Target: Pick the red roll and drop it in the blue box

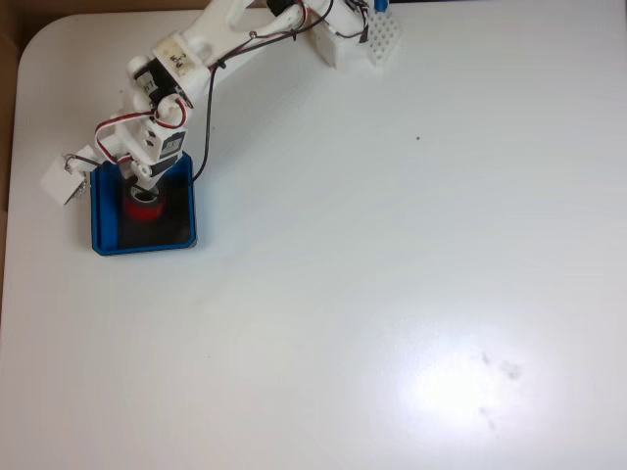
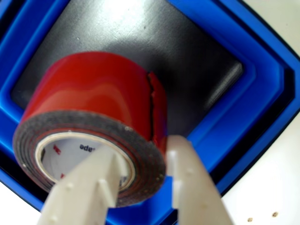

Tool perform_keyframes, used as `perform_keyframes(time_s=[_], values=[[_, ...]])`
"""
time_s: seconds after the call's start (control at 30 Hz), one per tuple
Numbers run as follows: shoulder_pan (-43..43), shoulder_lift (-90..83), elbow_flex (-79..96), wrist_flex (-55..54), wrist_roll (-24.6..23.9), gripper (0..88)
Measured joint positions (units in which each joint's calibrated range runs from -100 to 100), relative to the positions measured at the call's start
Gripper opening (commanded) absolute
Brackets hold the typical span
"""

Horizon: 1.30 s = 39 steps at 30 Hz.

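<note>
The red roll [image 1: 145,208] hangs over the black floor of the blue box [image 1: 108,246] near the table's left edge in the fixed view. My gripper [image 1: 145,192] is shut on it from above. In the wrist view the red roll [image 2: 93,89] is large and close, its dark ring face and pale core turned toward the camera. One pale finger [image 2: 96,183] reaches into the core and the other finger [image 2: 190,178] presses the red outer side, so my gripper [image 2: 143,152] pinches the roll's wall. The blue box [image 2: 265,93] rim frames the black floor beneath.
A white perforated block [image 1: 380,41] stands by the arm's base at the top edge. A small white cube [image 1: 65,180] juts from the wrist, left of the box. The table's left edge [image 1: 12,196] runs close beside the box. Bare white tabletop stretches right and toward the front.
</note>
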Motion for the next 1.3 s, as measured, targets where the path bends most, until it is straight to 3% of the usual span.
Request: perform_keyframes(time_s=[0.2,0.47,0.93,1.3], values=[[0.0,0.0,0.0,0.0,0.0,2.1],[0.0,0.0,0.0,0.0,0.0,12.6],[1.3,-1.7,1.6,0.0,-0.1,12.7],[1.2,-21.2,21.3,0.0,0.0,12.7]])
